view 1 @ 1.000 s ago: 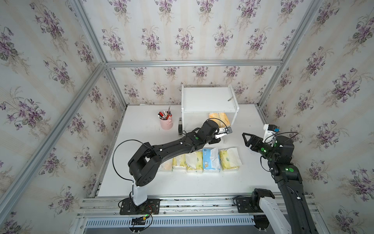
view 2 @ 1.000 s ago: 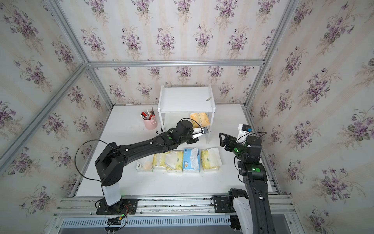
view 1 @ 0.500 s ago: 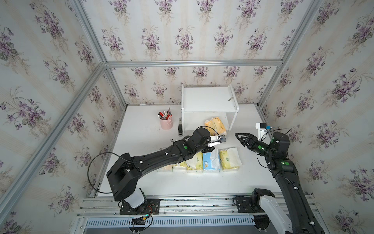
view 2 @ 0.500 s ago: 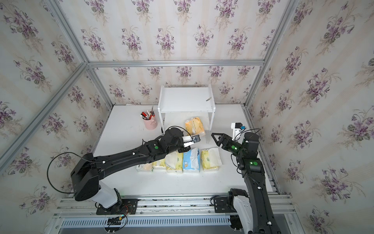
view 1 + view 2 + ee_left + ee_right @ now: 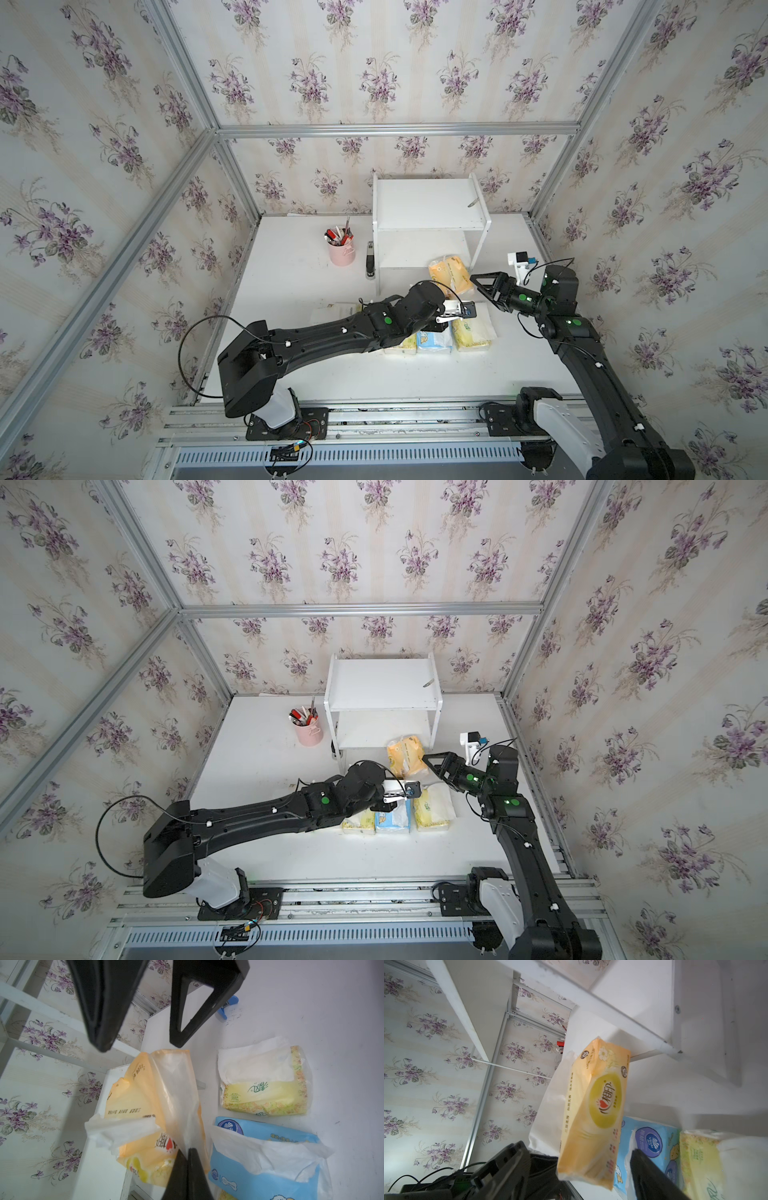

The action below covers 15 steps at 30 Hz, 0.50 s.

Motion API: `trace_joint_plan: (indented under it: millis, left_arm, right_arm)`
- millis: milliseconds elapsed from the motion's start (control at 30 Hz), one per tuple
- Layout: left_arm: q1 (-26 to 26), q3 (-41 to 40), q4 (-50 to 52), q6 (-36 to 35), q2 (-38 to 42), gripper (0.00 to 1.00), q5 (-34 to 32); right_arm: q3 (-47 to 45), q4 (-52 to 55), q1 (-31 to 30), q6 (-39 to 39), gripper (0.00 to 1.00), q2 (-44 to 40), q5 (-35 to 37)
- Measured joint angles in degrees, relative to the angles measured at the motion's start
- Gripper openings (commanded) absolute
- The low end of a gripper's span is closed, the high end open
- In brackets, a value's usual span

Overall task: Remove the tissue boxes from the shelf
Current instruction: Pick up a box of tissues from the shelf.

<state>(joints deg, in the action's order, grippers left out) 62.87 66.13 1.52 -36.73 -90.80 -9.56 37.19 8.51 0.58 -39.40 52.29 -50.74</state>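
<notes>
- The orange tissue pack (image 5: 451,274) has come forward. A second ago it lay further in on the lower tier of the white shelf (image 5: 424,203). Now it is at that tier's front lip, most of it out over the tabletop (image 5: 291,299). Whether its far end touches the board cannot be told.
- The left gripper (image 5: 188,1159) is pinched tight on the pack's loose clear-plastic flap, as the left wrist view shows. The left arm has drawn back toward its base, taking the pack along.
- The right gripper (image 5: 482,286) has swung in from the side. Its jaws stand wide and empty, just beside the pack's end, not touching it.
- The other packs in view, among them a yellow pack (image 5: 471,332) and the blue pack (image 5: 434,341), lie in a row on the tabletop in front of the shelf. No other pack shows on either board.
- This looks like the last pack, so the task seems nearly done. The hold is on thin film only, which may slip or tear. The right gripper looks placed to take the pack's body.
</notes>
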Motion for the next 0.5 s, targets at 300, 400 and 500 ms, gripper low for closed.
trace_joint_plan:
  millis: [300,400,500]
  left_arm:
    - [0.8,0.2,-0.1,-1.0,-1.2,0.00,-2.0]
    - [0.9,0.3,-0.1,-1.0,-1.3,0.00,-2.0]
    - [0.9,0.7,-0.1,-1.0,-1.4,0.01,-2.0]
  right_arm:
    - [0.9,1.3,-4.2,0.4,0.61,4.5,4.5]
    - [0.9,2.1,-5.0,0.5,0.44,5.0,5.7]
    - [1.7,3.1,-5.4,1.1,0.27,5.0,6.9]
